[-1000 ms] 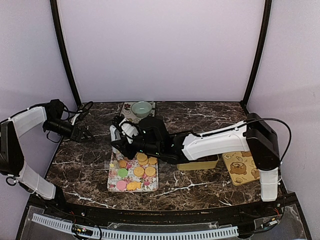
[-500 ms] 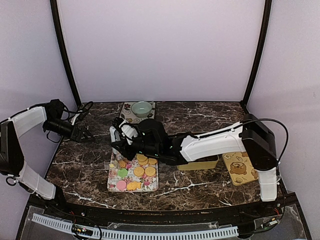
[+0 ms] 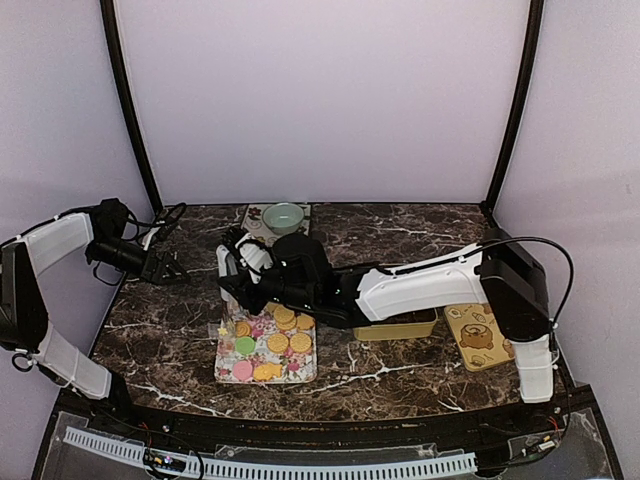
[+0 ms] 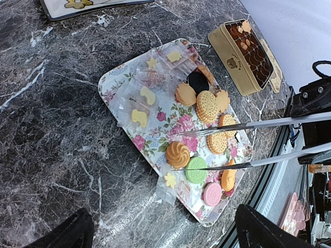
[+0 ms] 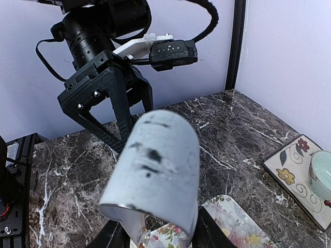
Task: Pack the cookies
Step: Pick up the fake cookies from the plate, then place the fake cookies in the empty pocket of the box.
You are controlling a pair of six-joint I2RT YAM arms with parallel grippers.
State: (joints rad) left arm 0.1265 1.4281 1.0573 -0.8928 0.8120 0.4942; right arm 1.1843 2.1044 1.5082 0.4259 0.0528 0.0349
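here's the scene: the cookies (image 3: pixel 278 343) sit on a floral tray (image 3: pixel 297 370) close to the near edge of the marble bench (image 3: pixel 170 330), a touch left of middle. golden round ones make up most of them. there's a green one (image 4: pixel 196 169) near a pink one (image 4: pixel 212 194) at the tray's near-left corner, a dark one (image 4: pixel 197 80) towards the far end, and small yellow pieces (image 4: pixel 139 117) in clear wrappers by the far-left corner. more dark cookies lie in the open gold tin (image 4: pixel 247 49), just right of the tray and half under the right arm. its bear lid (image 3: pixel 478 337) lies by the right edge.

the right gripper (image 3: pixel 238 268) reaches across from the right edge and hangs over the tray's far end, above the cookies. one white-wrapped finger (image 5: pixel 155 165) fills its own camera, and that pincer is partly open.

the left gripper (image 3: pixel 165 266) hovers by the left edge, well apart from the tray, fingers spread wide.

at the middle of the far edge, a pale green bowl (image 3: pixel 284 216) sits on a small painted plate (image 5: pixel 289 173).
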